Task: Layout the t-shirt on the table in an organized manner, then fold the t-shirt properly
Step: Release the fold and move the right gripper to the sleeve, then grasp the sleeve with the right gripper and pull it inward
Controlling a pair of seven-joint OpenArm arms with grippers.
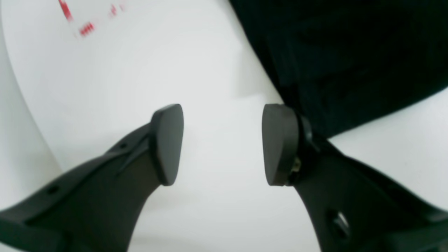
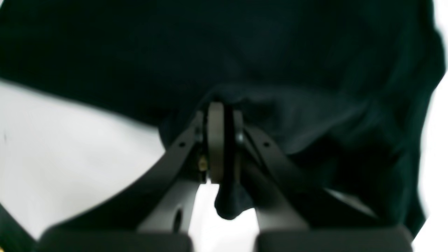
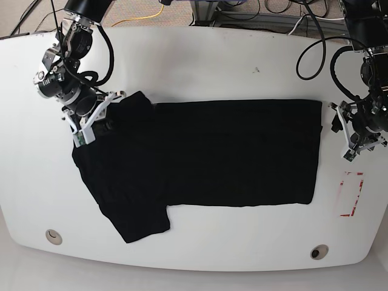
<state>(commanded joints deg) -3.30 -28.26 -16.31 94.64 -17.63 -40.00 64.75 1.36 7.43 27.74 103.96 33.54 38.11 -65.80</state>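
Note:
The black t-shirt lies spread across the middle of the white table, with one sleeve pointing to the near left corner. My right gripper is at the shirt's upper left, by the other sleeve. The right wrist view shows this gripper shut on a bunched fold of the t-shirt. My left gripper hovers just off the shirt's right edge. The left wrist view has it open over bare table, nothing between the fingers, and the t-shirt touching or just behind the right finger.
A red tape rectangle marks the table at the near right, below the left arm; it also shows as red tape. Two small round holes sit near the front edge. Cables lie behind the table's far edge.

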